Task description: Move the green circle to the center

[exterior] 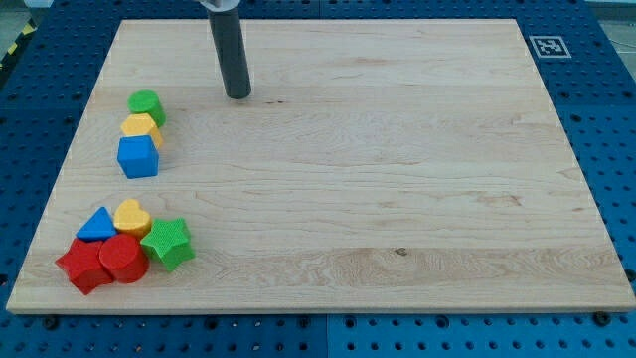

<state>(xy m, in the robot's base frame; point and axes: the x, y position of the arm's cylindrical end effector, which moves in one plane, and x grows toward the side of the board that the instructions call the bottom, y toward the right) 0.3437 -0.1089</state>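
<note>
The green circle (146, 105) sits near the board's left edge, toward the view's top. It heads a short column, with a yellow block (141, 128) touching it below and a blue cube (138, 156) below that. My tip (238, 95) rests on the wooden board (378, 169) to the right of the green circle, well apart from it and slightly higher in the view. The rod rises from the tip out of the view's top.
A cluster lies at the bottom left: a blue triangle (97, 226), a yellow heart (131, 216), a green star (167, 244), a red cylinder (123, 259) and a red star (83, 266). A fiducial tag (548, 46) marks the top right corner.
</note>
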